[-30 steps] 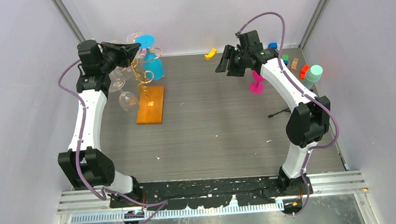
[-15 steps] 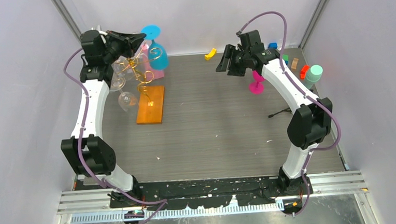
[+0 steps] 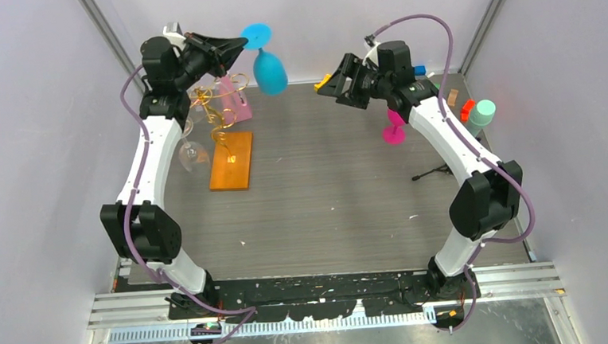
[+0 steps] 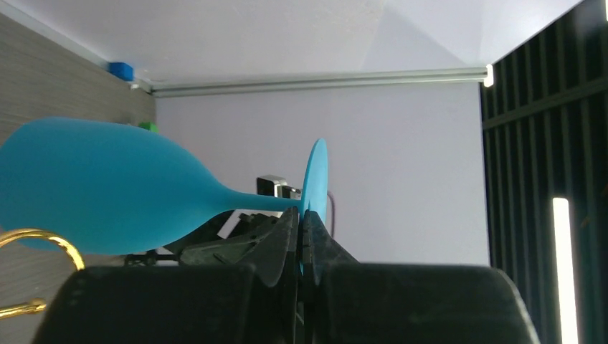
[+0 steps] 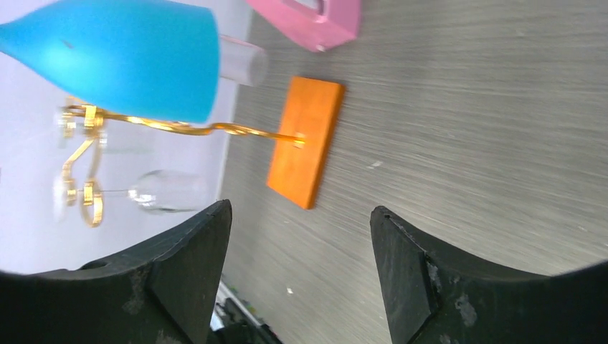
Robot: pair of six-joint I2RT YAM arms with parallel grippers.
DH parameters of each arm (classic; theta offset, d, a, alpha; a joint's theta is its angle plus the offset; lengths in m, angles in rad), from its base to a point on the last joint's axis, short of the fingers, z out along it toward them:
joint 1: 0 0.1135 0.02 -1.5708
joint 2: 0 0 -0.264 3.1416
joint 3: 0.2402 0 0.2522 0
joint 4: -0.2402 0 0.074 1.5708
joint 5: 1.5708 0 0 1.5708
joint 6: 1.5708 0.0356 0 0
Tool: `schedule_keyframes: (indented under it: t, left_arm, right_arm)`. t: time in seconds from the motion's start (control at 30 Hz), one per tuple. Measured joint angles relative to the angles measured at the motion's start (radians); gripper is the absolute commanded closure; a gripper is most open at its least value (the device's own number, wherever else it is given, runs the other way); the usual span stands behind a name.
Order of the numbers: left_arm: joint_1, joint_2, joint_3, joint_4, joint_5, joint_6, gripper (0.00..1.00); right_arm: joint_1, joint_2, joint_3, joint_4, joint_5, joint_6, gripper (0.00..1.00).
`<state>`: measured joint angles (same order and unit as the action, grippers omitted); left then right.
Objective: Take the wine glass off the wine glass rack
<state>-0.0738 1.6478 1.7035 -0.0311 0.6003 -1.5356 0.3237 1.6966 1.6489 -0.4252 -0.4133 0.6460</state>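
Beside the rack (image 3: 222, 117) and its clear glasses (image 3: 194, 153), left tool (image 3: 239, 43) pinches blue wine glass (image 3: 269, 70); right tool (image 3: 335, 86) gapes empty.

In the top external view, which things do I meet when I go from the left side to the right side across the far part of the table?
Clear wine glass → wine glass rack → blue wine glass → right tool → magenta glass → mint cup.

Pale lilac walls (image 3: 37, 156), grey wood-grain tabletop (image 3: 326, 187), metal rail (image 3: 126, 309) along near edge
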Motion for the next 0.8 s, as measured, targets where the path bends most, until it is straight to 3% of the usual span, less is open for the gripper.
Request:
schedule_keyframes:
  t: [0.13,0.43,0.57,0.8]
  left_arm:
    - [-0.022,0.000,0.002,0.084,0.003,-0.094,1.00]
    - [-0.062,-0.005,-0.034,0.300,-0.003,-0.354,1.00]
    - [-0.064,-0.018,-0.098,0.385,-0.008,-0.450,1.00]
    - [-0.062,-0.038,-0.148,0.460,-0.027,-0.531,1.00]
  right_arm:
    - [0.000,-0.013,-0.050,0.207,-0.086,0.143,0.23]
    - [0.000,-0.042,-0.282,0.887,-0.132,0.619,0.23]
    - [0.002,-0.042,-0.293,1.034,-0.129,0.708,0.24]
    - [0.016,-0.031,-0.284,1.192,-0.133,0.803,0.35]
